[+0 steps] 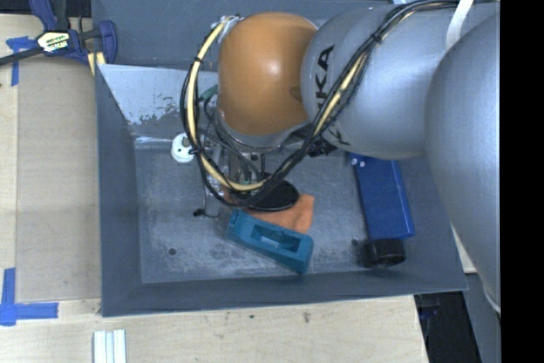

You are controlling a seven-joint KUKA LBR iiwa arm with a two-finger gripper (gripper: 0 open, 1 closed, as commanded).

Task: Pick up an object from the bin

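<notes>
Grey bin [115, 208]: floor bare at left and front-left, crowded at centre and right.
Arm [399, 72] comes in from the right, its orange cover [263, 81] over the bin's middle. Gripper [219, 193] sits under the cover, low over the floor left of centre; whether it is open or closed, or has hold of anything, cannot be told. Teal block [270, 241] lies tilted just front-right of the gripper, near the front wall. Black oval [274, 200] is just right of the gripper, beside the orange piece [299, 215], which touches the block. Blue box [384, 198] and black roller [382, 252] lie close together, by the right wall. White cap [181, 149] lies back-left, near the gripper.
</notes>
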